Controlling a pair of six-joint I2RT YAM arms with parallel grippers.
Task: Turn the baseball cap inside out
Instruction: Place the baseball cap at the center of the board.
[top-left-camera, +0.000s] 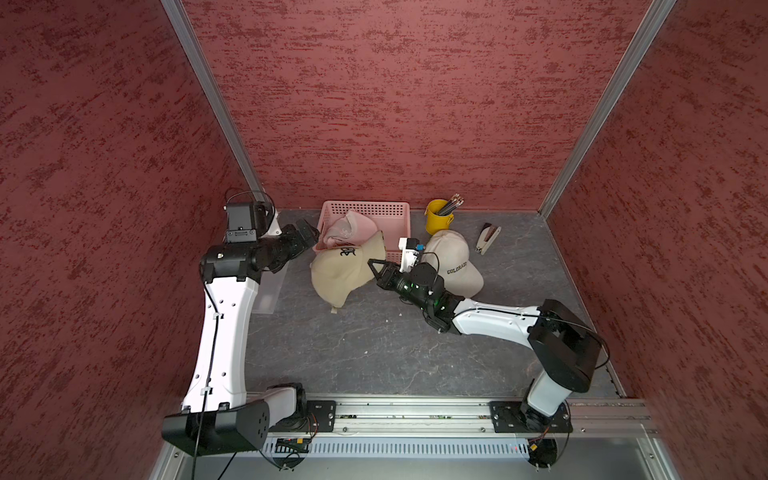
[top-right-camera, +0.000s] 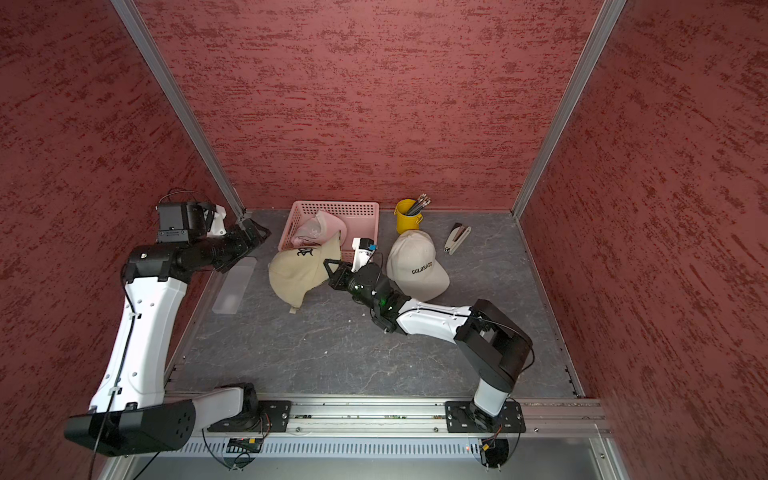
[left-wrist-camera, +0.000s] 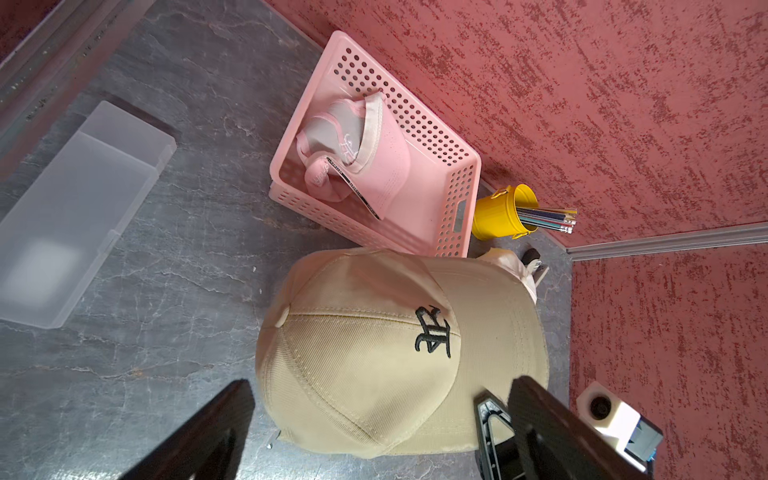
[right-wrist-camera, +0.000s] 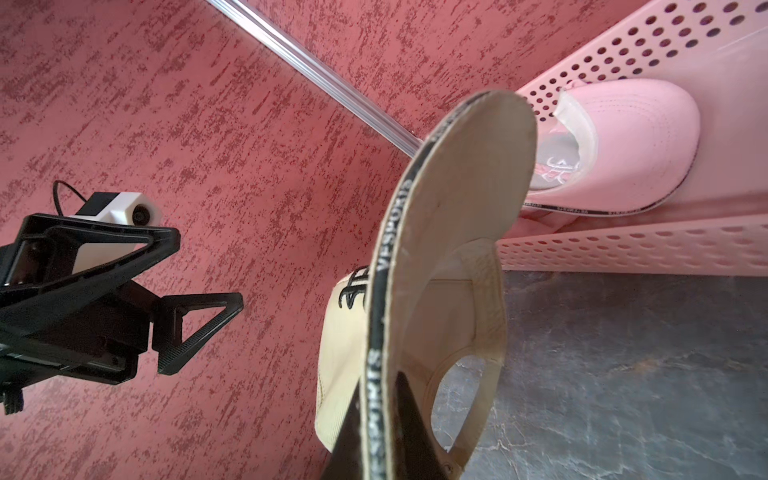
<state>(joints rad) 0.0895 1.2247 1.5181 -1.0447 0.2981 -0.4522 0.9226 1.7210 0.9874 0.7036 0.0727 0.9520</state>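
Observation:
The tan baseball cap (top-left-camera: 338, 274) (top-right-camera: 297, 270) hangs crown-out over the grey table, in front of the pink basket. A black embroidered logo (left-wrist-camera: 432, 334) shows on its front. Its brim (right-wrist-camera: 465, 199) stands up on edge with a black printed trim. My right gripper (top-left-camera: 371, 262) (right-wrist-camera: 378, 395) is shut on that brim, one finger on each face. The left gripper (top-left-camera: 307, 232) (left-wrist-camera: 382, 384) hangs wide open to the left of the cap, above the table and touching nothing. Through the cap's back opening (right-wrist-camera: 459, 399) the table shows.
A pink perforated basket (top-left-camera: 365, 208) at the back wall holds a pink cap (top-left-camera: 349, 226). To the right lie a white COLORADO cap (top-left-camera: 451, 262), a yellow cup of pencils (top-left-camera: 436, 218) and a stapler (top-left-camera: 487, 239). A clear plastic tray (top-right-camera: 235, 286) lies at the left.

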